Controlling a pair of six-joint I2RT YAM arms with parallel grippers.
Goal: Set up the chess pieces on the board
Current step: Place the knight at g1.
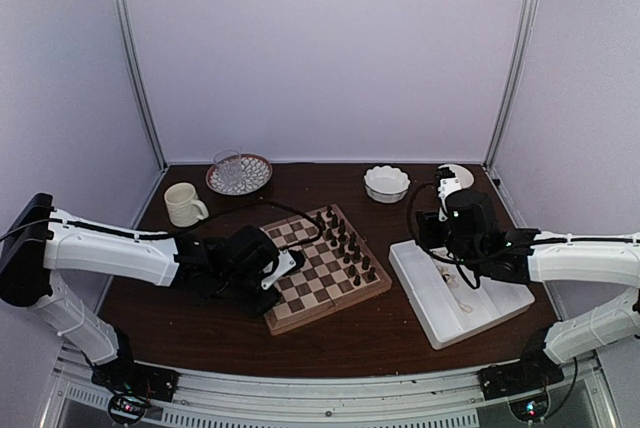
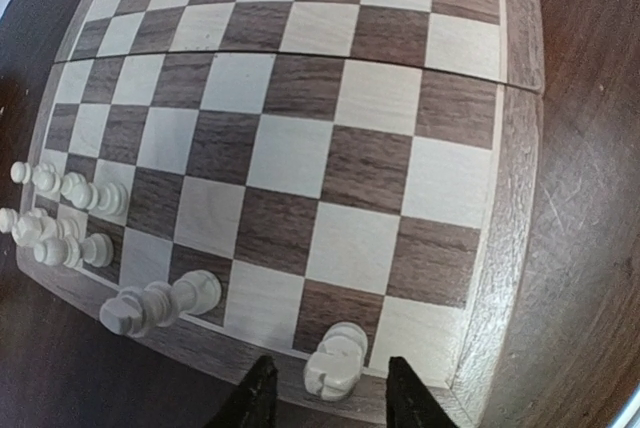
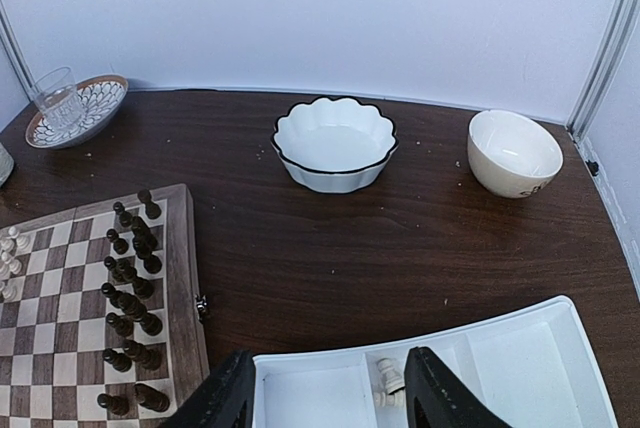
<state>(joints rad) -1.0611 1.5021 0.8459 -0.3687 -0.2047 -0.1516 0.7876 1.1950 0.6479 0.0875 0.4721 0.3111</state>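
Placement step, by the look of it: left gripper low at the near rim of the board, fingers apart with a gap either side of the piece on the edge row. Lift straight up, without sideways drift, to avoid clipping it. Hard to tell whether upright or tipped, so check before leaving. Tall white piece standing upright just to the left. White cluster at the left corner, dark pieces ranked along the far side. Right gripper part open over the tray, tray piece between the fingers, untouched. Descend centred and close gently.
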